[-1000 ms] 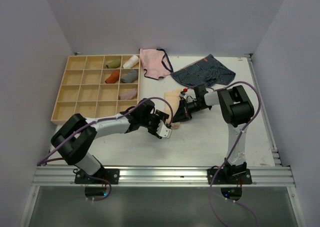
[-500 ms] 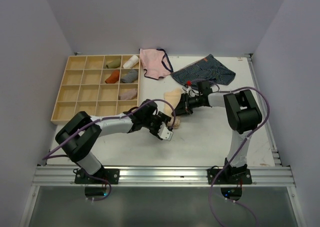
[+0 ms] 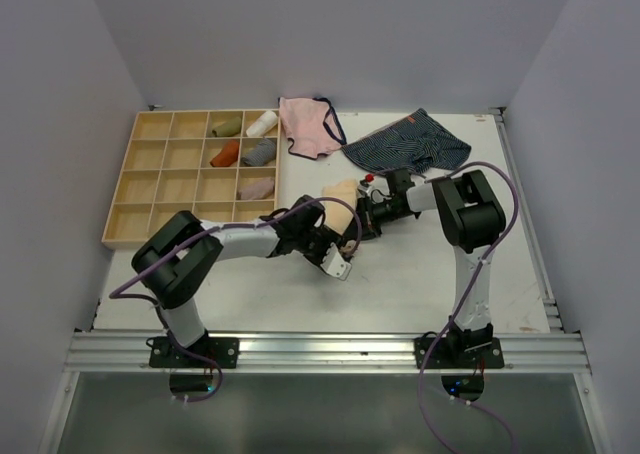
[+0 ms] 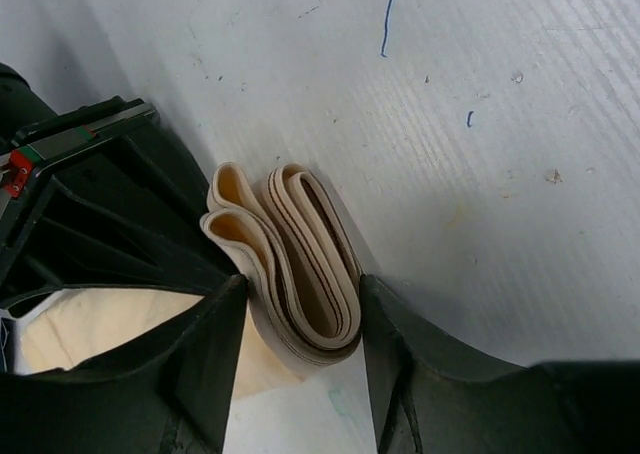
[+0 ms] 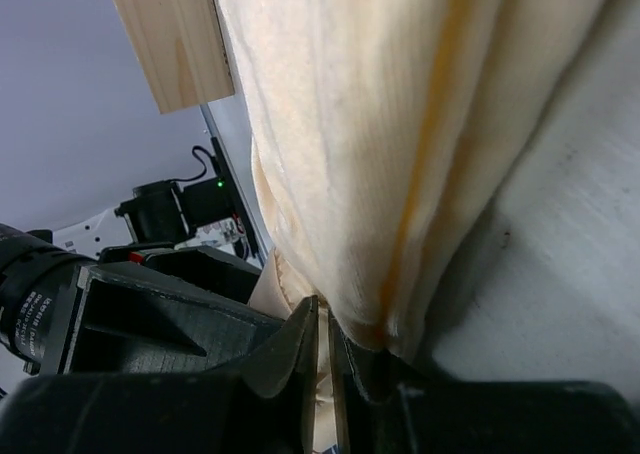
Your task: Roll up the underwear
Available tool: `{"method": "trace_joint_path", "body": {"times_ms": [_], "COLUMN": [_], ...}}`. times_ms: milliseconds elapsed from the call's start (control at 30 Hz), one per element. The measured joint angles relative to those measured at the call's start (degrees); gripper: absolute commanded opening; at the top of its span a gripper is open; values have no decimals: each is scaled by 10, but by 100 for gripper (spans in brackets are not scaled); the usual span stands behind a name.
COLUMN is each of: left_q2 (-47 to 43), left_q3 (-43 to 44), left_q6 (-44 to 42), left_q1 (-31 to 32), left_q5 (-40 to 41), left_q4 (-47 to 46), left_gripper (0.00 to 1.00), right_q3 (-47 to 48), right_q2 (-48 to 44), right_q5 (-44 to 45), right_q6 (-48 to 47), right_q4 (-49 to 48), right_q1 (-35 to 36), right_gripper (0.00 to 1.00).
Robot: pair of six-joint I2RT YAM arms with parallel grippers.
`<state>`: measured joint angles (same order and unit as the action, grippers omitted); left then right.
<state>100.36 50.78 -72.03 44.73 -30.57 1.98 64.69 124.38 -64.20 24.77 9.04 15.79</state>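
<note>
The pale peach-beige underwear (image 3: pixel 340 194) lies mid-table, partly rolled at its near end. In the left wrist view the rolled end (image 4: pixel 305 264) sits between my left gripper's (image 4: pixel 302 286) two dark fingers, which press it from both sides. In the top view my left gripper (image 3: pixel 345 246) is at the cloth's near end. My right gripper (image 3: pixel 358 229) comes in from the right. In the right wrist view its jaws (image 5: pixel 325 319) are almost closed on a thin edge of the cloth (image 5: pixel 380 124).
A wooden compartment tray (image 3: pixel 150 184) holding several rolled items (image 3: pixel 225 154) stands at the back left. The pink pair with dark trim (image 3: pixel 308 126) and the navy striped pair (image 3: pixel 410 144) lie at the back. The tray's corner shows in the right wrist view (image 5: pixel 170 34).
My left arm has shifted right, closer to the cloth. My right arm swung out and came back. Both grippers stay at the underwear's near end.
</note>
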Motion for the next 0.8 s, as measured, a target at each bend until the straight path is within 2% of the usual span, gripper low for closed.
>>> {"method": "trace_joint_path", "body": {"times_ms": [100, 133, 200, 233, 300, 333, 433, 533, 633, 800], "left_q2": [8, 10, 14, 17, 21, 23, 25, 27, 40, 86], "left_q3": [9, 11, 18, 24, 39, 44, 59, 74, 108, 181], "left_q6": [-5, -7, -7, -7, -3, -1, 5, 19, 42, 88], "left_q1": [0, 0, 2, 3, 4, 4, 4, 4, 1, -22], "left_q5": [1, 0, 2, 4, 6, 6, 5, -2, -23, -79], "left_q4": [12, 16, 24, 28, 45, 53, 78, 114, 166, 250], "left_gripper": [38, 30, 22, 16, 11, 6, 4, 4, 4, 5], "right_q3": [3, 4, 5, 6, 10, 12, 27, 71, 115, 126], "right_q2": [1, 1, 1, 1, -2, -5, -33, -58, -96, -230], "right_q5": [0, 0, 0, -1, -3, -2, 18, 61, 98, 145], "right_q6": [-9, -10, -13, -14, -17, -20, -46, -111, -189, -335], "right_q4": [10, 11, 15, 19, 27, 35, 74, 137, 197, 278], "right_q1": [0, 0, 0, 0, 0, -1, -5, -27, -64, -126], "right_gripper": [14, 15, 17, 22, 30, 41, 54, 60, 64, 67]}}
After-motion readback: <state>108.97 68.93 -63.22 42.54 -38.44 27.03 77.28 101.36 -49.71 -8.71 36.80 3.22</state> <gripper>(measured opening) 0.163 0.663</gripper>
